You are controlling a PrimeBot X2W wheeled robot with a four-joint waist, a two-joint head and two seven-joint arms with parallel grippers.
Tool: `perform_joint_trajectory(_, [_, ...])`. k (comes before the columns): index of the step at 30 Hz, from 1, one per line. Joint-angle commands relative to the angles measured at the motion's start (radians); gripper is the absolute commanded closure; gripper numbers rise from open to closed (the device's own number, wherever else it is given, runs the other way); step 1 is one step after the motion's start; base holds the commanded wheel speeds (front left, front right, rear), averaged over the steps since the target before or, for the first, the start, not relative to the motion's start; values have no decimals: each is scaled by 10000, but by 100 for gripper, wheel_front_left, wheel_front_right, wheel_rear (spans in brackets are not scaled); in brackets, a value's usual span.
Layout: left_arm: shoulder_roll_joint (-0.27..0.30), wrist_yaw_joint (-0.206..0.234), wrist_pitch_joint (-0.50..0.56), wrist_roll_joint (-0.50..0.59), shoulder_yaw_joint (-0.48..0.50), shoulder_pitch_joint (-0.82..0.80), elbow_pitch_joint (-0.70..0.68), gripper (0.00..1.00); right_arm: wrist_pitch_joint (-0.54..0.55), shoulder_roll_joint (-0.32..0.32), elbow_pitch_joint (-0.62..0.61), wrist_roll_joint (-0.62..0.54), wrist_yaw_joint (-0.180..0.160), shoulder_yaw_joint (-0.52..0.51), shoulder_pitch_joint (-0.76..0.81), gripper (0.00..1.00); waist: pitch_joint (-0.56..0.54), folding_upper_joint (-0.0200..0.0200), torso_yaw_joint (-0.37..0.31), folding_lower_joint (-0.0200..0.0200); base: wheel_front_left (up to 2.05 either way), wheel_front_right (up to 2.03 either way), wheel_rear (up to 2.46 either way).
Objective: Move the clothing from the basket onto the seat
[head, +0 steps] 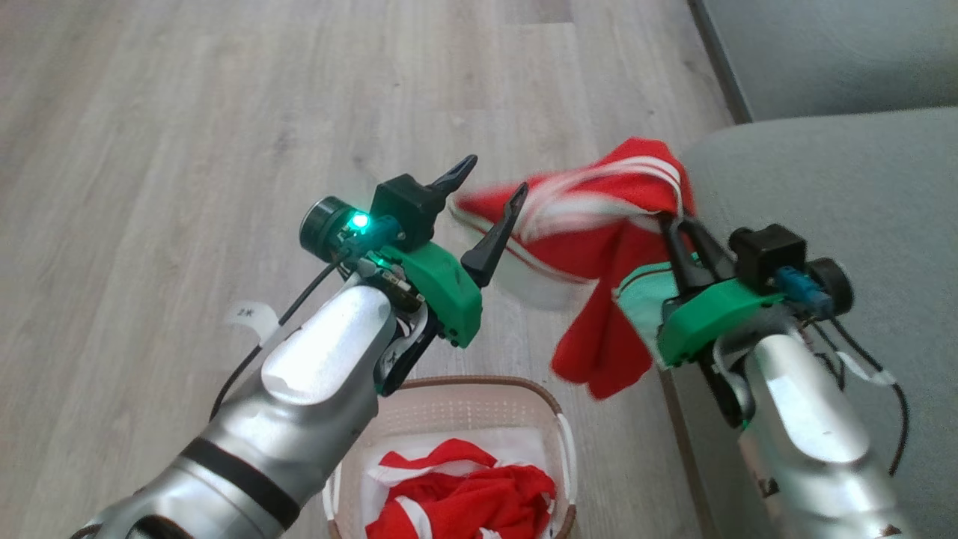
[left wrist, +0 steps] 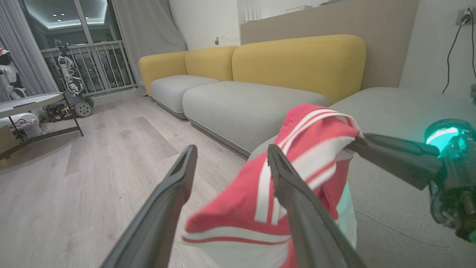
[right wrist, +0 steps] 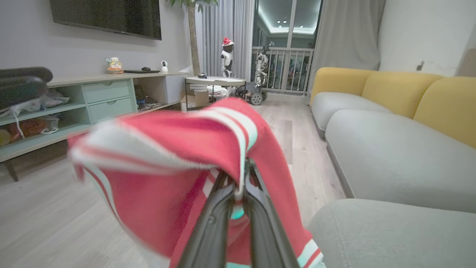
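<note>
A red, white-striped piece of the clothing (head: 599, 224) hangs in the air beside the edge of the grey-green seat (head: 823, 180). My right gripper (head: 673, 221) is shut on its upper fold, and cloth droops on both sides of the fingers. My left gripper (head: 494, 176) stands open just left of the garment, its fingers empty. More red clothing (head: 464, 494) lies in the cream basket (head: 479, 383) on the floor below. In the right wrist view the garment (right wrist: 167, 149) drapes over the shut right gripper (right wrist: 240, 186).
Wooden floor (head: 224, 112) stretches to the left and ahead. Further sofa sections with yellow backs (left wrist: 297, 59) run along the wall. A low cabinet (right wrist: 93, 100) and a round table (right wrist: 215, 80) stand across the room.
</note>
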Motion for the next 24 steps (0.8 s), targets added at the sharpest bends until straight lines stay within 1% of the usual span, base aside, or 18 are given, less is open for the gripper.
perform_joint_trajectory(1, [245,-36,-127,-106,390,-291,-167,0,-67,93,-566,-312,-2,-216,-129,100,102,0,-363,0,0,0,0])
perform_joint_trajectory(2, [245,-36,-127,-106,390,-291,-167,0,-67,93,-566,-312,-2,-216,-129,100,102,0,-363,0,0,0,0])
perform_joint_trajectory(6, [336,-32,-189,-118,384,-20,-76,0,-67,80,-941,-865,-2,-830,59,100,168,0,-873,0,0,0,0])
perform_joint_trajectory(13, [330,18,-269,-198,464,527,-129,0,-67,-137,-1306,-1250,-2,-1405,344,100,316,0,-2040,0,0,0,0])
perform_joint_trajectory(20, [275,119,-303,-27,533,860,-337,0,-67,-343,-1436,-1270,-2,-1434,322,100,591,0,-3116,0,0,0,0])
perform_joint_trajectory(24, [174,163,-308,88,654,1005,-539,0,-67,-413,-1493,-1188,-2,-1304,235,100,792,0,-3545,0,0,0,0])
